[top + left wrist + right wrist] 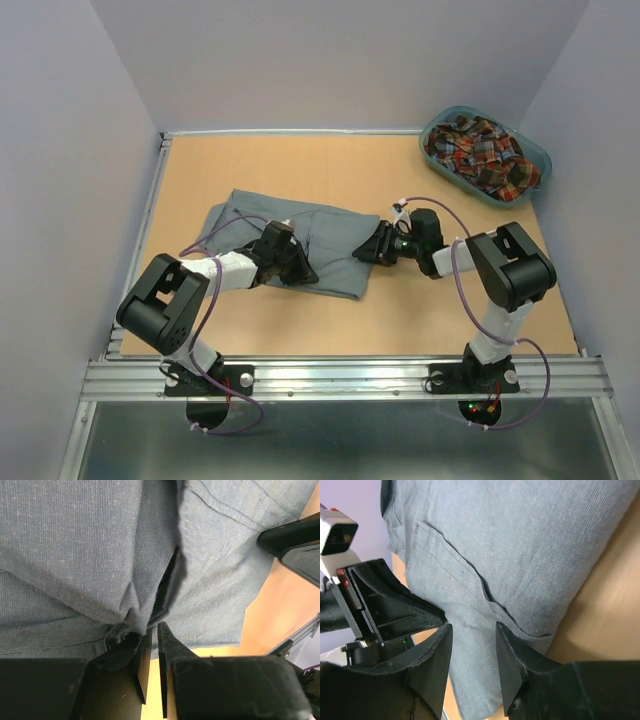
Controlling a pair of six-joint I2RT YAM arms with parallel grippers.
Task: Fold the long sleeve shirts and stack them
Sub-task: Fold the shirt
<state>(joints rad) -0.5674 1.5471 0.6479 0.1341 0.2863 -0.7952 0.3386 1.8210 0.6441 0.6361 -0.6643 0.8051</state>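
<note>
The wooden table [400, 180] is taking up most of the overhead view. The grey shirt [330, 235] is lying across its middle, a little left of centre. It is sitting as a long, partly folded band running from the far left toward the near right, with one layer lapping over another. Up close, the grey shirt [75, 555] is showing a fine plain weave, stitched seams and a dark slit where two layers part. The right wrist view is showing a stitched, pocket-like panel [450, 565] on it.

The two arms are reaching in from the near edge and covering parts of the shirt's near side and right end.

In the far right corner, well apart from the grey shirt, the teal basket [535, 150] is holding the plaid shirt [480, 150], bunched up in red, navy and yellow.

The left gripper [300, 270] is bearing on the shirt's near edge. Its jaws are standing close together, open a little beside a puckered bit of the hem, with creases running toward the fingertips [162, 630]. The right gripper [365, 252] is sitting at the shirt's right end, jaws standing apart and released, with flat cloth lying between its fingers [512, 655]. The grippers are facing each other, near but apart.
</note>
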